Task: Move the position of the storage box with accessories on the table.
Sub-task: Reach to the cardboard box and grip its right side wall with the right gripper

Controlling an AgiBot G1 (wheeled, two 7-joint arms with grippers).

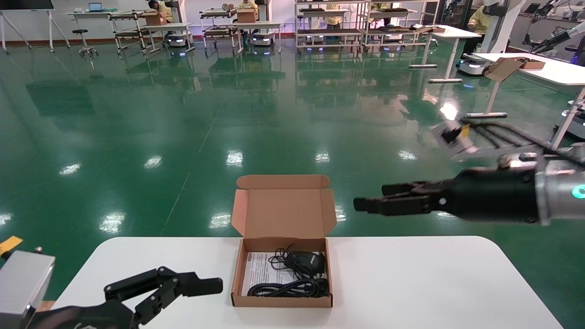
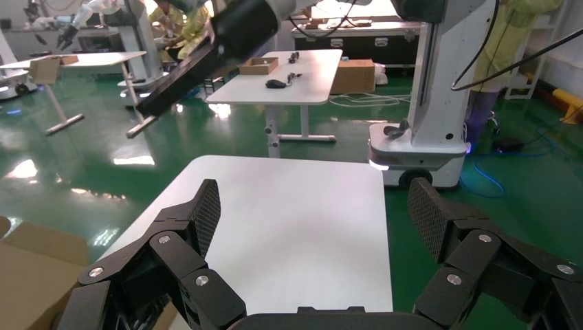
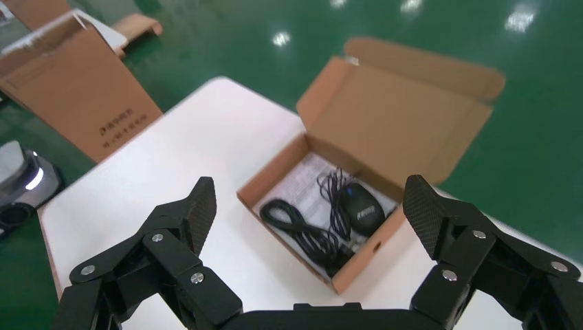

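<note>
The storage box point(image 1: 279, 300) sits open on the white table point(image 1: 411, 278), near its far edge, with the flap lid point(image 1: 283, 205) standing up. Inside lie a black mouse point(image 1: 310, 260), black cables point(image 1: 292, 288) and a white printed sheet point(image 1: 257, 269). My right gripper point(image 1: 365, 203) hovers open and empty above the table, right of the lid; its wrist view point(image 3: 311, 199) looks down on the box point(image 3: 357, 258) and mouse point(image 3: 363, 210). My left gripper point(image 1: 173, 283) is open and empty, high over the table left of the box. In the left wrist view point(image 2: 314, 199) a corner of the box point(image 2: 34, 268) shows.
Green floor lies beyond the table's far edge. Another white table point(image 1: 548, 68) with an open carton stands far right. A robot base point(image 2: 419, 148) stands by the table's right end. Brown cartons point(image 3: 75, 89) lie on the floor to the left.
</note>
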